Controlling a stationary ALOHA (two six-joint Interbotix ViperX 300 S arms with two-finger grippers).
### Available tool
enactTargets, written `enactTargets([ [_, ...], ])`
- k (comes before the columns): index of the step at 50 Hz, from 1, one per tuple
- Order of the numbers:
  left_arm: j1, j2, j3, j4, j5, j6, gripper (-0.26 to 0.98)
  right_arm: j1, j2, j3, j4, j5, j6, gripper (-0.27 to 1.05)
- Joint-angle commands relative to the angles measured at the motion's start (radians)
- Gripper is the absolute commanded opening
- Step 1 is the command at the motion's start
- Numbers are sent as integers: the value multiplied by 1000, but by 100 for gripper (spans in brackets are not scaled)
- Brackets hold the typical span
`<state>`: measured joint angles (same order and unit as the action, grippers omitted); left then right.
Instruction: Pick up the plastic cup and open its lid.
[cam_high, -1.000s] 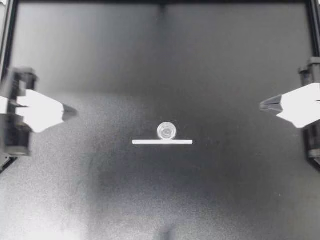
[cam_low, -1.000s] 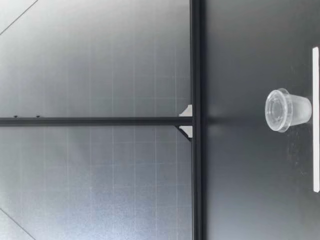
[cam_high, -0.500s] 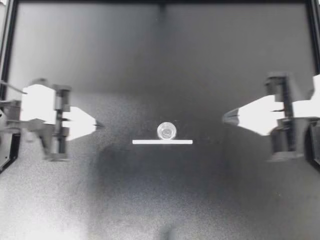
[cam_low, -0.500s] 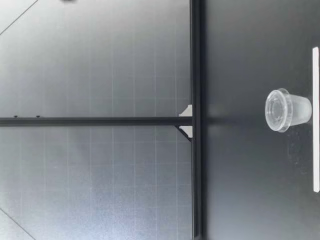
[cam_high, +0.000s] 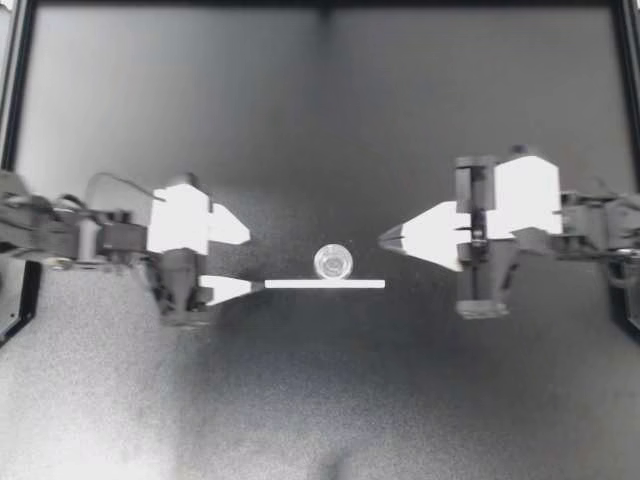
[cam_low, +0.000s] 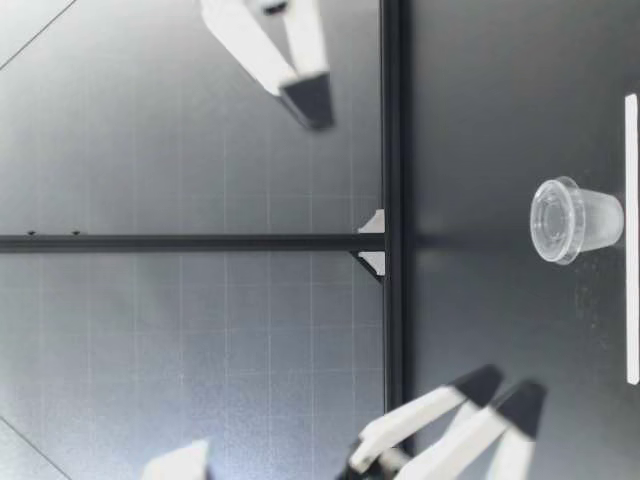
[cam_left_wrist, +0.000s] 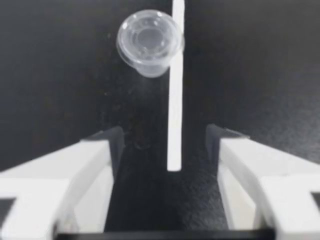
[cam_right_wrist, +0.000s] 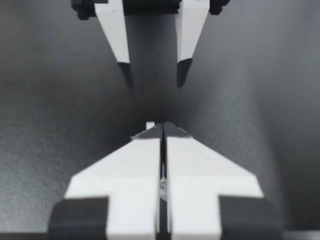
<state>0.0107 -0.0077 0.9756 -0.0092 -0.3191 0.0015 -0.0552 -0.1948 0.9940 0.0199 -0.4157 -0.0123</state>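
Observation:
A small clear plastic cup with its lid on stands upright mid-table, also seen in the low view. My left gripper is open a short way to the cup's left, apart from it. In the left wrist view the cup stands well ahead of the open gripper, slightly to one side. My right gripper is shut on nothing, its tip just right of the cup. In the right wrist view the shut gripper hides the cup, and the open left gripper faces it.
A thin white strip lies flat on the dark table just in front of the cup, one end reaching between the left fingers. A black frame borders the table. In the low view both grippers hover above the surface.
Both arms have swung in from the table's sides toward the cup. The left gripper has gone from shut to open. The cup has not moved.

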Motion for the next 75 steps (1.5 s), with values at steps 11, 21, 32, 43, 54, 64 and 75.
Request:
enactTargets([
  [11, 12, 127, -48, -3, -190, 6, 56, -9, 118, -103, -21, 61, -2, -18],
  [21, 23, 187, -83, -3, -235, 12, 56, -15, 184, -147, -29, 103, -14, -18],
  [32, 23, 244, -127, -3, -235, 12, 55, -18, 239, -184, -29, 126, -35, -18],
  [43, 23, 287, -163, -3, -235, 14, 55, -20, 279, -201, -29, 158, -35, -18],
  [54, 25, 324, -189, -3, -236, 14, 55, -29, 308, -199, -29, 161, -34, -18],
  [64, 25, 324, -195, -3, -236, 14, 55, -43, 341, -201, -29, 163, -34, -18],
  [75, 26, 328, -196, -3, -236, 14, 55, -48, 360, -199, -29, 198, -31, -18],
])
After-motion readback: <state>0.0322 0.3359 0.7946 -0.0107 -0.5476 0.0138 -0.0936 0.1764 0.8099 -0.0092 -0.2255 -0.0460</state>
